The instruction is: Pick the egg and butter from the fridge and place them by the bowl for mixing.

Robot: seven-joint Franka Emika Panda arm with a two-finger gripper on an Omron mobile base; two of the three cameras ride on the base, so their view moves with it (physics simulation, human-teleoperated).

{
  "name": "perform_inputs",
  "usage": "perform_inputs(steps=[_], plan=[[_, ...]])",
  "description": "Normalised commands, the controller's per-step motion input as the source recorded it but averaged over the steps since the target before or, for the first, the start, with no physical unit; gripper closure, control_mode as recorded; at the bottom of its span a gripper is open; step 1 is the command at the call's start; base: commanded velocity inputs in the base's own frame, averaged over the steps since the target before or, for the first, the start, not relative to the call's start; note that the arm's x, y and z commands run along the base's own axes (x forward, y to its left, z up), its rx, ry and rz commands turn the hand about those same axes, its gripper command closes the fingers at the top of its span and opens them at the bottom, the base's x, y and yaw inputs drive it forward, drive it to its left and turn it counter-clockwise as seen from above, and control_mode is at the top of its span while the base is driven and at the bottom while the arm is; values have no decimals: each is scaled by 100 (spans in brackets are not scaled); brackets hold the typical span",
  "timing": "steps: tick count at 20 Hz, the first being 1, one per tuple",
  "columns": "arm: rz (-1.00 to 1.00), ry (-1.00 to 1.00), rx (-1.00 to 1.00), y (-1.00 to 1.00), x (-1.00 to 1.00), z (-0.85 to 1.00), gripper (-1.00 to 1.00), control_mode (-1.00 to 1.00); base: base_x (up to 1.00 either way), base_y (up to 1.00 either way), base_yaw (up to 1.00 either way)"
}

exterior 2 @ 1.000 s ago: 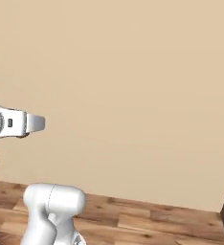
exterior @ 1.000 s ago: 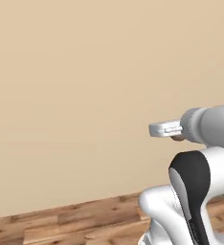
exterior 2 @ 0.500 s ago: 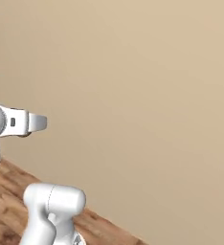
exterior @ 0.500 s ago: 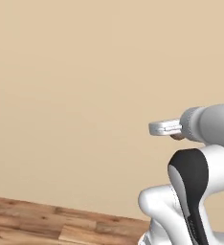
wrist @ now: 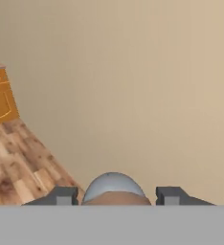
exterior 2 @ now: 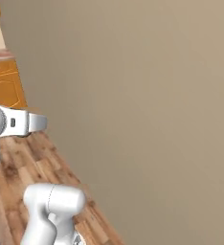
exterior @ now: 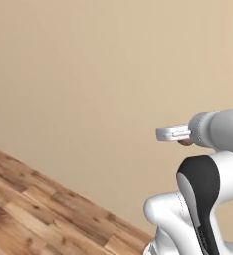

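Observation:
In the hand view a rounded egg (wrist: 115,190), pale on top and brown below, sits between my two dark fingertips (wrist: 63,195). My gripper (wrist: 116,197) is shut on it. From the left base view the white hand (exterior: 172,133) is held out level to the left, with a bit of the brown egg (exterior: 186,143) showing under it. The same hand (exterior 2: 30,122) points right in the right base view. The butter, the fridge and the bowl are out of view.
A plain beige wall (exterior: 98,74) stands close in front. Wood-plank floor (exterior: 34,209) runs along its foot. Orange cabinets (exterior 2: 6,88) stand at the far left, also seen as orange cabinets (wrist: 1,98) from the hand.
The whole picture has swung: the camera turned with the base, the floor line tilted and orange cabinets came into sight. The gripper keeps the same pose and grip.

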Motion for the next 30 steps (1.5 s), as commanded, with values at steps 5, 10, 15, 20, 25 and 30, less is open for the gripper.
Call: perform_inputs(steps=[5, 10, 15, 20, 25, 30], plan=[[0, 0, 0, 0, 0, 0, 100, 100, 100, 32, 51], [0, 0, 0, 0, 0, 0, 100, 100, 100, 38, 46], [0, 0, 0, 0, 0, 0, 100, 100, 100, 29, 43], [0, 0, 0, 0, 0, 0, 100, 100, 100, 1, 26], [0, 0, 0, 0, 0, 0, 100, 100, 100, -29, 13], [0, 0, 0, 0, 0, 0, 100, 100, 100, 0, 31]])
